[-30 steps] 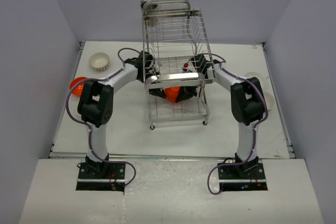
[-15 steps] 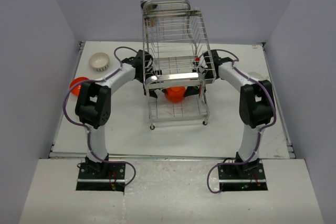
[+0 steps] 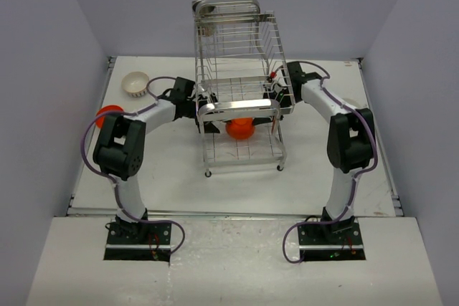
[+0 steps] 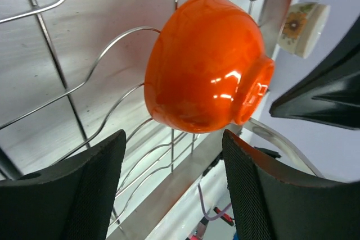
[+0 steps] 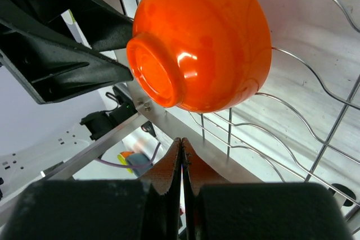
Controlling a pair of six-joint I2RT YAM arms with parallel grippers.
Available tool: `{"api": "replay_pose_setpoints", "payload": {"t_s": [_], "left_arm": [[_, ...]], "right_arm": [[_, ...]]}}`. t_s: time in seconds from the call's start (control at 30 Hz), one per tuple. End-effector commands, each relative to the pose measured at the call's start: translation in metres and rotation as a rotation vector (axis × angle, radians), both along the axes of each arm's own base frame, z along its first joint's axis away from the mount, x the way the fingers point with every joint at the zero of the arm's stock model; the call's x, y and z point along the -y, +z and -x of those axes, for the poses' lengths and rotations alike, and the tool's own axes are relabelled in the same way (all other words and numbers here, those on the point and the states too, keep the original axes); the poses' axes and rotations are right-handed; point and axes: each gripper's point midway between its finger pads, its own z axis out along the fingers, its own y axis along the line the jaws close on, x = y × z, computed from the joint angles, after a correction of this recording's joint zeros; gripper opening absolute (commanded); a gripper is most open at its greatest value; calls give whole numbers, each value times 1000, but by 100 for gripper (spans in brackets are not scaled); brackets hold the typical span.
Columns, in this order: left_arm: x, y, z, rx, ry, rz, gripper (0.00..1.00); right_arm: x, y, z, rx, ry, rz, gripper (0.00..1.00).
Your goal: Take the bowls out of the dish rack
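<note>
A glossy orange bowl [image 3: 240,128] lies tipped on its side on the wires of the lower tier of the chrome dish rack [image 3: 240,107]. My left gripper [image 3: 206,121] is at the rack's left side. In the left wrist view it stands open [image 4: 171,189], with the orange bowl [image 4: 208,71] just beyond its fingertips and nothing between them. My right gripper [image 3: 276,102] is at the rack's right side. It is shut and empty [image 5: 181,161], pointing at the foot of the orange bowl [image 5: 208,43] without touching it.
On the table to the left are a white ribbed bowl [image 3: 135,84] and a second orange bowl [image 3: 106,115], half hidden by the left arm. A pale bowl [image 3: 353,105] peeks out behind the right arm. A flowered cup [image 4: 304,26] hangs in the upper tier.
My left gripper has opened beside the orange bowl. My right arm has pulled back to the rack's right side. The bowl has stayed on the lower tier.
</note>
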Motion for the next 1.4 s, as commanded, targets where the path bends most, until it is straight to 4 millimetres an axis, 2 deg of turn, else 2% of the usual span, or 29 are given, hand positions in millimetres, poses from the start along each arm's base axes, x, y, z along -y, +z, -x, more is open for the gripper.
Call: {"api": "replay_pose_setpoints", "payload": {"t_s": [0.0,0.13,0.2,0.37,0.53,0.77,0.87,0.93,1.03,1.2,1.23,1.27,1.3,1.33,1.37], "left_arm": [[7,28,-12,92,9,130,72],[8,21,-9,72,19,167,73],[10,25,-14,105,19,209,73],[10,16,-11,71,34,240,74],[10,18,-13,74,36,242,75],[3,13,-12,45,55,157,76],[-3,17,-13,60,64,102,78],[-4,21,-13,72,78,90,83],[-5,24,-15,98,105,75,83],[-1,27,-11,128,166,109,82],[2,36,-18,180,181,137,82],[2,33,-11,180,191,147,83],[5,39,-15,212,214,173,85],[4,34,-11,206,225,174,85],[8,37,-10,224,224,184,85]], "right_arm": [[-3,8,-8,12,4,-19,0],[-3,8,-16,6,-10,-28,0],[-4,9,-21,-3,-16,-43,0],[-4,11,-30,0,-37,-34,0],[13,0,-34,14,-66,79,0],[23,-10,-37,5,-73,105,0],[23,-12,-37,3,-71,106,0],[24,-14,-38,0,-72,104,0],[21,-13,-40,1,-72,91,0],[20,-9,-42,4,-73,78,0],[20,-8,-43,6,-76,76,0],[21,-7,-43,5,-76,73,0],[21,-7,-43,7,-76,71,0],[21,-7,-43,5,-75,69,0],[21,-6,-43,7,-77,68,0]]}}
